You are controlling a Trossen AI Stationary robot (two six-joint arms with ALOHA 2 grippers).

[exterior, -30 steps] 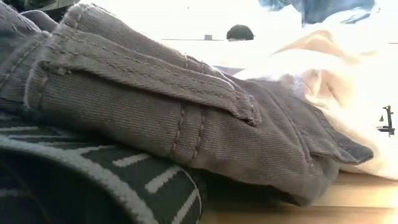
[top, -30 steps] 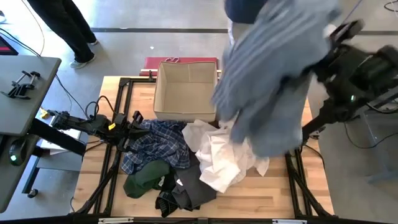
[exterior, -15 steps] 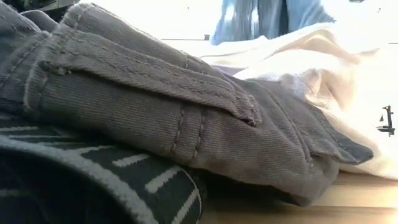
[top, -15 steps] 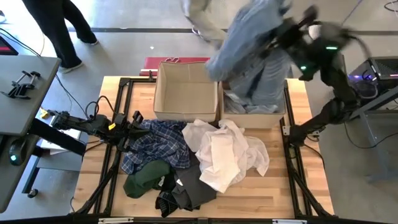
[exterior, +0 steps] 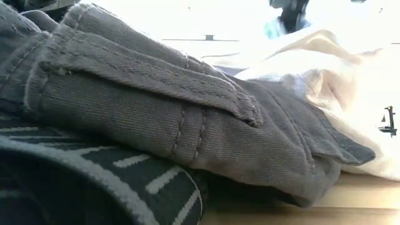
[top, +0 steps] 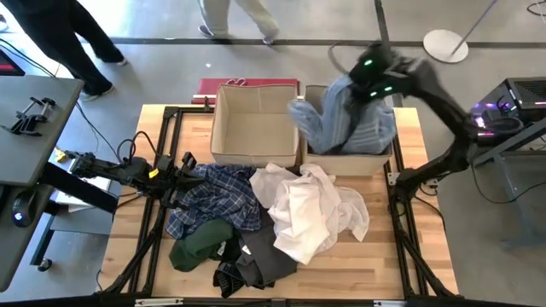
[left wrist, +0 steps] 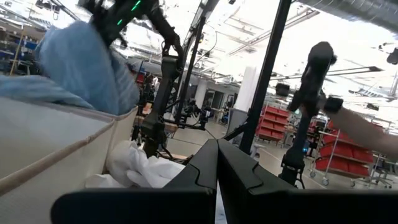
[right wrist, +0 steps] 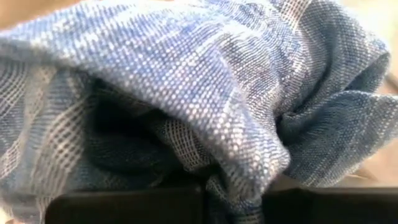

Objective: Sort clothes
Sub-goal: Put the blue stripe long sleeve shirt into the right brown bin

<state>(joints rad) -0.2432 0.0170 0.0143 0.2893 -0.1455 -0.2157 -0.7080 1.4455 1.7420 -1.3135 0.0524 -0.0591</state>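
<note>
My right gripper (top: 368, 81) is shut on the blue-grey striped shirt (top: 345, 119) above the right beige box (top: 351, 162). The shirt fills the right wrist view (right wrist: 186, 93). My left gripper (top: 186, 168) is shut at the left edge of the blue plaid shirt (top: 217, 196); its shut fingers show in the left wrist view (left wrist: 217, 165). I cannot tell whether it touches the cloth. The pile lies on the table: white shirts (top: 311, 213), a dark green piece (top: 200, 243) and black-grey pieces (top: 247, 269). The low view shows a grey piece (exterior: 156, 106) close up. My right gripper pinches a bunched fold of the striped shirt (right wrist: 233, 196) between its two fingers, several layers thick. It comes from above, slanting from the table's far right. The shirt hangs below the fingers into the right box, with one part (top: 300, 115) draped over the box's left wall.
An empty beige box (top: 218, 128) stands left of the right one at the table's far edge. A red thing (top: 213, 87) lies behind it. People walk on the floor beyond the table (top: 77, 43). A side table with a clamp (top: 26, 115) stands to the left.
My right gripper has swung from above the pile toward the table's far edge and come down over the right box. The striped shirt, which hung spread high over the table, has dropped and bunched into that box.
</note>
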